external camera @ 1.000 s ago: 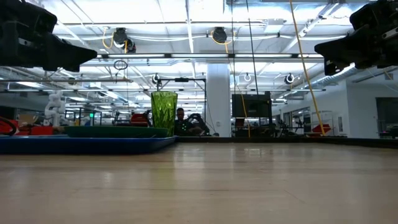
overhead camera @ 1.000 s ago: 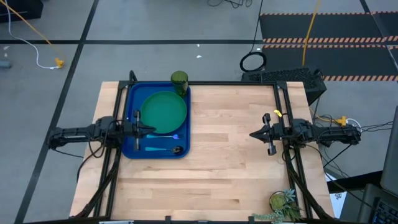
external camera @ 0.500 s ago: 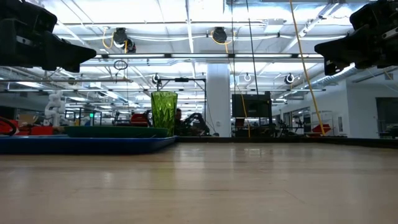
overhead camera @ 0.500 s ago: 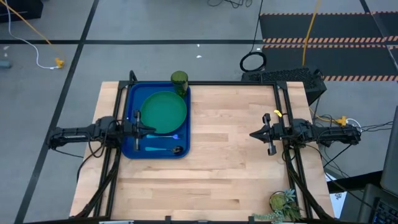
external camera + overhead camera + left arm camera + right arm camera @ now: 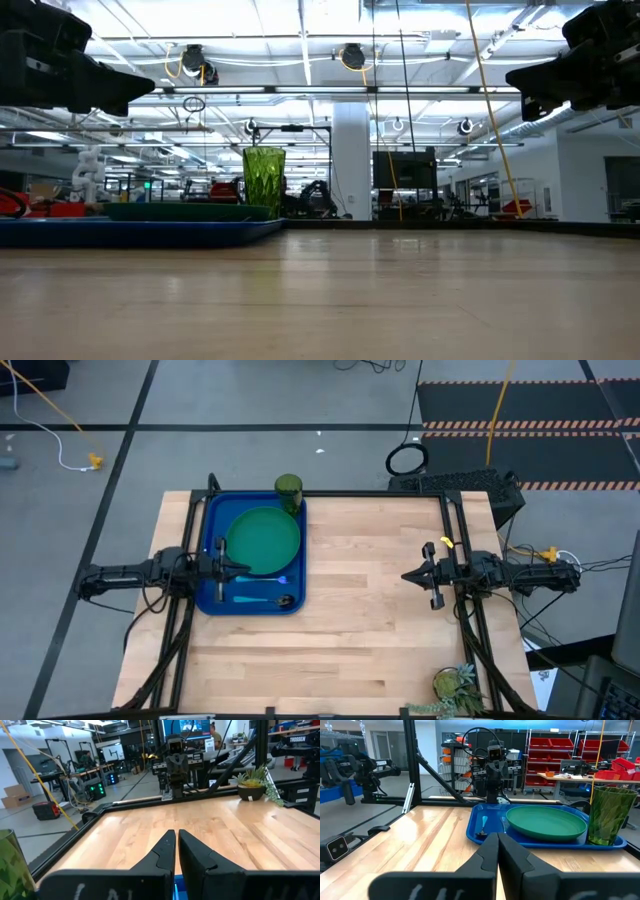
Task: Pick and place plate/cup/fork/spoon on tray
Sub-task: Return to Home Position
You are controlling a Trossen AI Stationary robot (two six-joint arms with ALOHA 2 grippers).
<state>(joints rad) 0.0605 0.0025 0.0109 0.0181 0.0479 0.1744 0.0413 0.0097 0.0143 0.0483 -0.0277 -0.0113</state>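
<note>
Now, with the plate [image 5: 263, 541], cup [image 5: 288, 487], fork [image 5: 262, 579] and spoon [image 5: 262, 601] all on the tray [image 5: 212, 600] at the table's far left, I judge homing needs the left gripper [image 5: 241, 567], empty with fingers pressed together above the tray, drawn back high and level, while the right gripper [image 5: 406, 575], likewise pressed together, waits at right.

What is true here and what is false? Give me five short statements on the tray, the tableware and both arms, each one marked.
1. The plate lies on the tray. True.
2. The cup lies tipped over on bare wood. False: it stands upright in a corner of the tray, beside the plate.
3. The spoon lies on the tray. True.
4. The right gripper holds the fork. False: its fingers are shut on nothing above bare wood, and the fork lies on the tray by the plate.
5. The left gripper hangs above the tray with its fingers shut. True.
</note>
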